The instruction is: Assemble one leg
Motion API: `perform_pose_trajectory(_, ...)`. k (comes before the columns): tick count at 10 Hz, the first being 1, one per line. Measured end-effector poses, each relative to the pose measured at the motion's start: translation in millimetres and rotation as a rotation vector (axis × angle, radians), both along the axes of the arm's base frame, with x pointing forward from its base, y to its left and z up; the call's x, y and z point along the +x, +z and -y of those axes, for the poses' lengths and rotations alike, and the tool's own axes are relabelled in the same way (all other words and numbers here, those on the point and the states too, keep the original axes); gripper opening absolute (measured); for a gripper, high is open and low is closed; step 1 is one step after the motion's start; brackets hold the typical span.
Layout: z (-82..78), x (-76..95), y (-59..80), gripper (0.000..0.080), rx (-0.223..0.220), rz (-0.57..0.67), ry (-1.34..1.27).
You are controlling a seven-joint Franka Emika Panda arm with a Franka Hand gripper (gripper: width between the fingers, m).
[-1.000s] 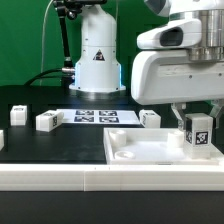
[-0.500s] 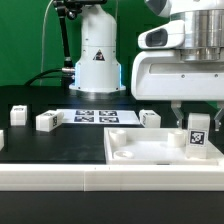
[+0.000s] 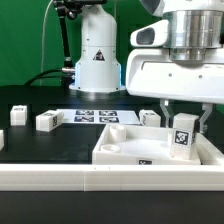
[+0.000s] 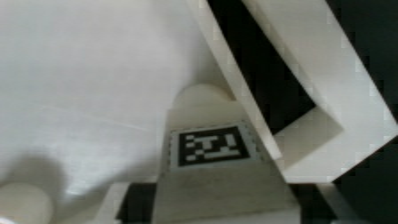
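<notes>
**Leg held over the panel**

Exterior view: the gripper point(image 3: 182, 124) is clamping the leg point(image 3: 182, 138), fingers on both sides, tag facing the camera. The leg is standing upright over the white panel point(image 3: 125, 150), towards the exterior view's right (contact w/ the panel can't be told). Four more legs point(image 3: 46, 121) are lying on the black table point(image 3: 55, 147), w/ the marker board point(image 3: 97, 117) between them.

Wrist view: the leg point(image 4: 217, 140) is sitting between the fingers, tag up, panel point(image 4: 98, 70) beyond.
</notes>
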State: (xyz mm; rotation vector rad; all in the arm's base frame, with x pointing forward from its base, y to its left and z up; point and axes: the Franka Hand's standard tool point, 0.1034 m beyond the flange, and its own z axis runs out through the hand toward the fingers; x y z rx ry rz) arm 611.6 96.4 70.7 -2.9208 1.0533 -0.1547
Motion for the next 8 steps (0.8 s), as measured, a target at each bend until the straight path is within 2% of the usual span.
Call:
perform_pose_trajectory(1,0.0,0.1,0.0,0.0302,0.000,0.000,0.001)
perform_pose_trajectory(2,-0.3,0.1,0.0,0.0380,0.000,0.001,0.003)
perform_pose_trajectory(3,-0.3,0.1,0.0,0.0518,0.000,0.001,0.003)
perform_pose_trajectory(4,-0.3,0.1,0.0,0.0518,0.000,0.001,0.003)
perform_pose_trajectory(5,-0.3,0.1,0.0,0.0621,0.000,0.001,0.003)
perform_pose_trajectory(8,-0.4,0.1,0.0,0.0648,0.000,0.001,0.003)
